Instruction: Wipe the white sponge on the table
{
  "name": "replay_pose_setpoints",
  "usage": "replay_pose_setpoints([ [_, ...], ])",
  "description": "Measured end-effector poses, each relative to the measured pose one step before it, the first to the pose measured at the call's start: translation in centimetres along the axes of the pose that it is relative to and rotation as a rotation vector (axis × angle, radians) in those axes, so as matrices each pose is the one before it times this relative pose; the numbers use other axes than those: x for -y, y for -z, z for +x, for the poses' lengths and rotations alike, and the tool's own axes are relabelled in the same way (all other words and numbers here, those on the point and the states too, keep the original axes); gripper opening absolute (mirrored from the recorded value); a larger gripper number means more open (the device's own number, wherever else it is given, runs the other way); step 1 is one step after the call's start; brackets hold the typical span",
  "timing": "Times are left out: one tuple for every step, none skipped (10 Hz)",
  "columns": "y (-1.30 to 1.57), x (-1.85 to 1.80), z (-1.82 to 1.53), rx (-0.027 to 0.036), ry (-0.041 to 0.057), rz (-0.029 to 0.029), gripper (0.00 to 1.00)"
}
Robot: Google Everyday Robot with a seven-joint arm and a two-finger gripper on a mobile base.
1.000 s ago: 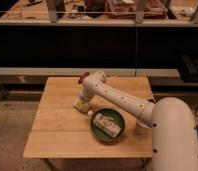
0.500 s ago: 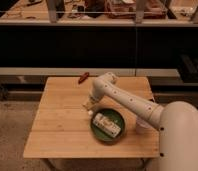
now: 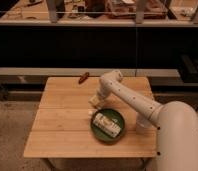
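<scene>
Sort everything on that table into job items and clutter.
Job:
- white sponge, at the tip of the claw, low over the tabletop just behind the plate
- table

Lying about:
- green plate holding a white packet
- white cup
- small reddish thing at the far edge

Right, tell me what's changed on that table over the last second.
The arm swept the claw low across the table toward the green plate, rightward in the view; it is now close to the plate's rim. Plate, its white packet and the red thing at the far edge stayed put.
</scene>
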Motion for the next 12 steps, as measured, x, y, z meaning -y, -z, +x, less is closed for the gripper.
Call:
replay_pose_setpoints([
  [-0.367, -0.765, 0.388, 0.00722, -0.01271, -0.01085, 0.34],
  [-0.504, -0.51, 1.162, -0.00142, -0.00697, -0.01207, 0.34],
  [-0.339, -0.108, 1.115, -0.00349, 0.00114, -0.00695, 0.34],
  [-0.401, 0.055, 2.161, -0.01074, 0.00828, -0.00899, 0.34],
  [-0.122, 0.161, 1.321, -0.00845, 0.00641, -0.00414, 0.34],
  [-0.105, 0.372, 1.656, -0.01182, 0.01102, -0.00348, 0.34],
  [-0.115, 0.481, 1.322, -0.00972, 0.01206, -0.00141, 0.34],
  [-0.066, 0.266, 1.246, -0.01025, 0.01252, -0.00521, 0.34],
  [0.003, 0.382, 0.798, -0.00863, 0.01425, -0.00204, 0.34],
  [-0.037, 1.248, 1.078, -0.0119, 0.02063, 0.01315, 0.34],
  [-0.107, 1.5, 0.873, -0.00991, 0.02286, 0.01847, 0.34],
  [0.02, 1.578, 0.654, -0.01133, 0.02415, 0.02451, 0.34],
])
